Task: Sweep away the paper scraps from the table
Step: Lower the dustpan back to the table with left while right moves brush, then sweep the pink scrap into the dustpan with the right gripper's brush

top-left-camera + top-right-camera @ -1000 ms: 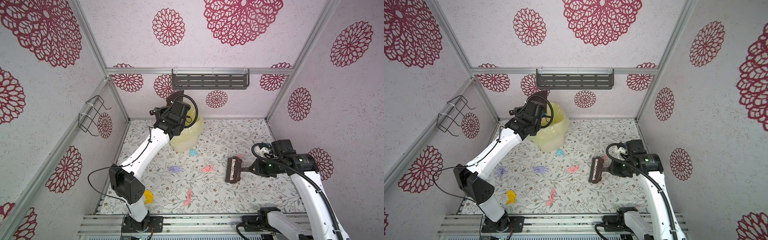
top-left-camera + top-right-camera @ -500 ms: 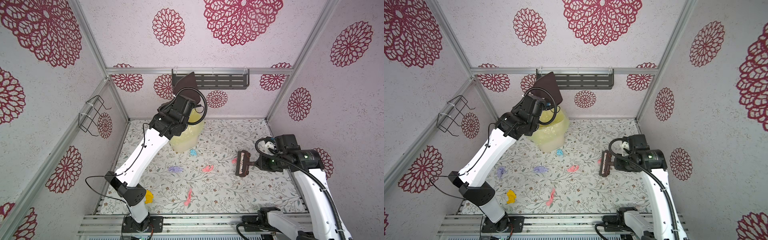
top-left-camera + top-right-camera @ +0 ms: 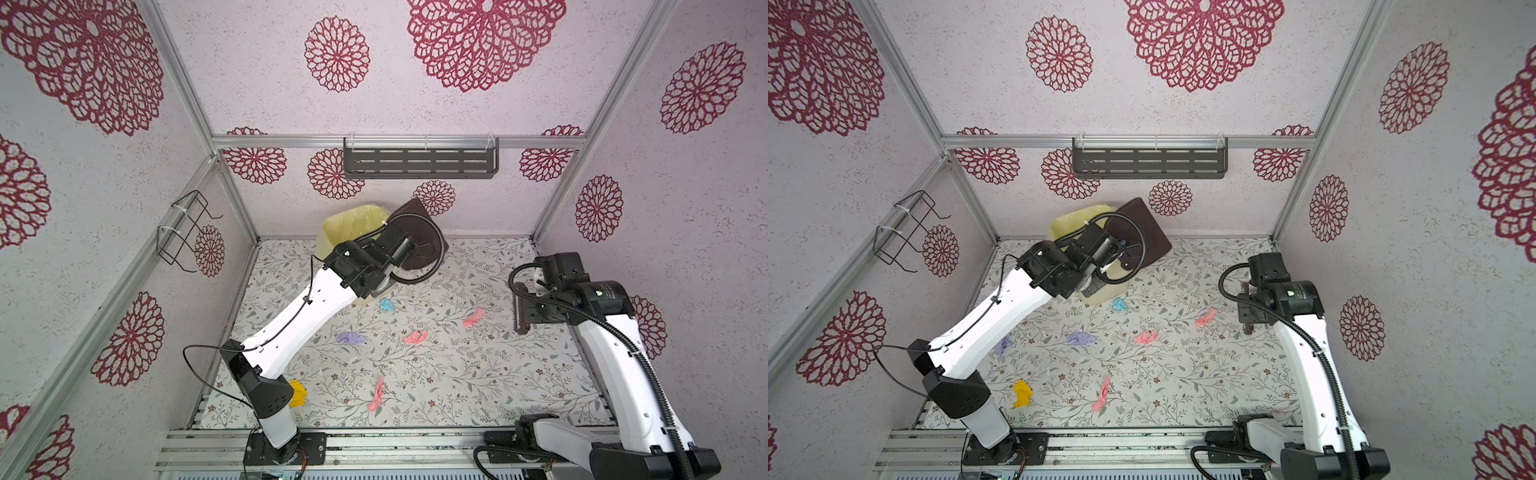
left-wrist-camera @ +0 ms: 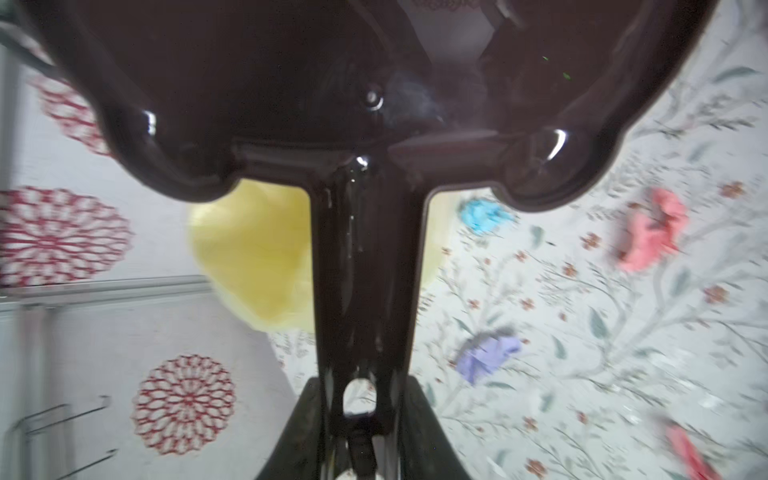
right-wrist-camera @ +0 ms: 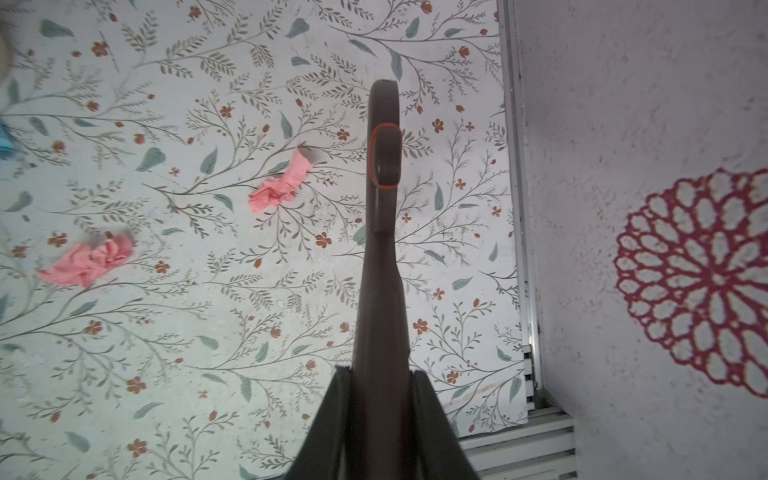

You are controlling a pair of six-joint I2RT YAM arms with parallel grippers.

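Dustpan (image 3: 415, 210) swung down, right of bin (image 3: 345, 224); brush (image 3: 519, 316) pulled right. L claw (image 4: 360, 409) clamps dustpan handle, R claw (image 5: 380, 382) clamps brush handle.

The dustpan (image 4: 361, 83) is cropped by the frame edge in the left wrist view, and everything around it is smeared by blur. The left gripper (image 4: 363, 399), clamped on its handle, is cut off too. In both top views the yellow bin (image 3: 349, 222) is largely covered by the left arm (image 3: 307, 316). 1 yellow scrap (image 3: 300, 395) is half hidden behind the elbow, and 1 lilac scrap (image 3: 1004, 345) is tucked under the forearm. The brush (image 3: 1248, 328) is masked by the right arm (image 3: 1287, 299). In the right wrist view its bristles are kept out of sight, the right gripper (image 5: 380, 386) on its handle is cropped, and 1 blue scrap (image 5: 6, 139) is clipped at the edge
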